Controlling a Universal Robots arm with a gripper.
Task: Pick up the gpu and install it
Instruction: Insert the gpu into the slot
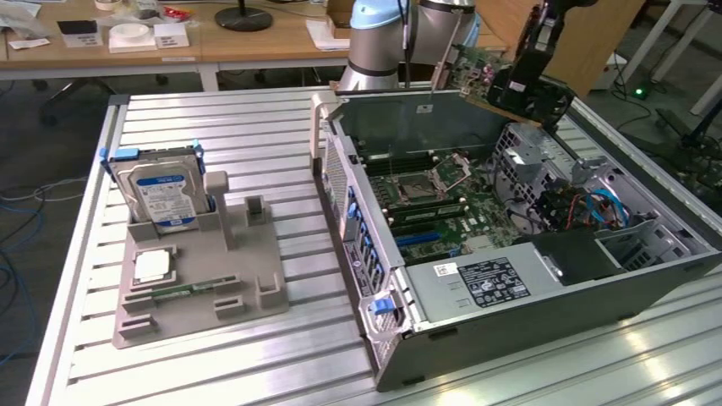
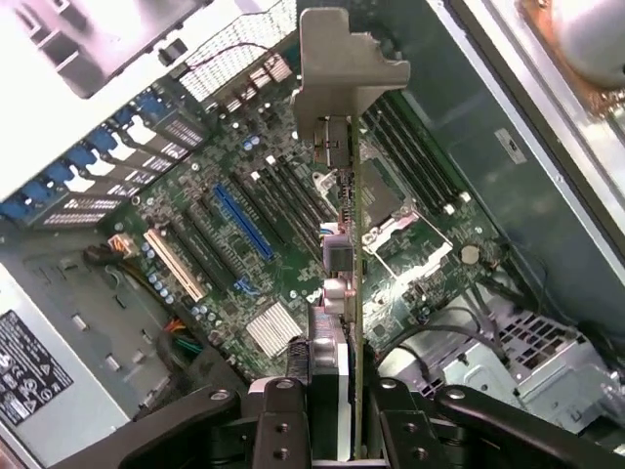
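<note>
**Figure.** Card carried over the open machine. The fingers [image 2: 279, 418] are drawn narrow, one on each face of the gpu [image 2: 342, 256], which they hold edge-on. The card runs straight out from the fingertips and ends in its metal bracket [image 2: 344, 68], the part farthest from them. In the exterior view the gpu [image 1: 542, 97] hangs tilted in the grasp, clear of the computer case [image 1: 378, 254] and above its far rim. Beyond the card lies the motherboard [image 2: 293, 244]. The processor socket [image 2: 391, 210] sits behind the card's edge, and the long blue slot [image 2: 237, 217] lies off to one side of that line, not under it. Well apart from the fingers, a hard drive [image 1: 165, 193] stands in a grey holder [image 1: 254, 283] on the tabletop [image 1: 226, 127].

By judgement the step in hand is carrying and aligning, with the card not seated. Done well, it calls for an unshifting grip. The card's lower edge should run parallel to its slot, with the bracket facing the case's rear wall. The descent should be slow and square, clear of the socket lever and the loose cables [image 1: 587, 207].
</note>
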